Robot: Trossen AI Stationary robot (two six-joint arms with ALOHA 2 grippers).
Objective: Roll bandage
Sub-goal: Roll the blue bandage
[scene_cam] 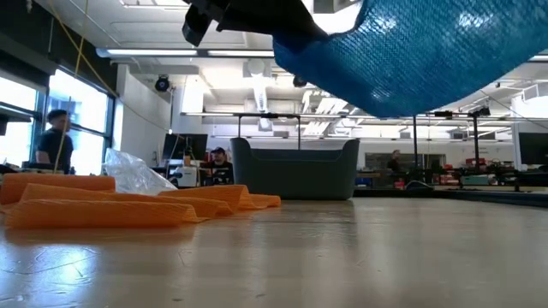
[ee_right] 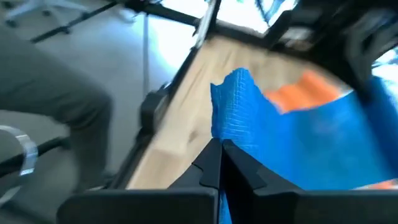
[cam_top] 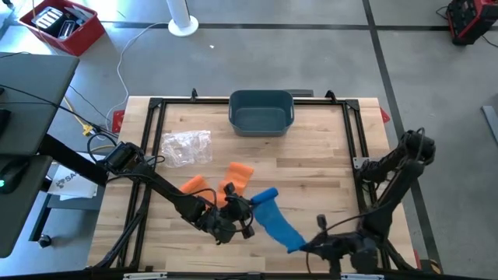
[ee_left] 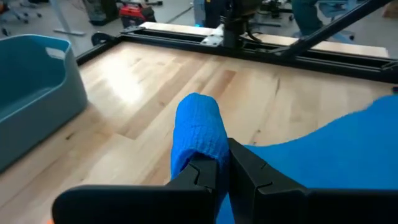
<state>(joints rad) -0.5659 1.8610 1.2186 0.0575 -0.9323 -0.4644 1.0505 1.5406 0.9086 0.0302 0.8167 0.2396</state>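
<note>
Blue bandage, stretched off the surface at the front middle: left end effector clamped on rolled end, right end effector clamped on tail; rolling under way, next needs winding under tension.

The blue woven elastic bandage hangs as a partly unrolled strip above the front middle of the wooden table. Its rolled end points toward the table's centre, and the loose flat tail stretches to the right front edge.
</note>
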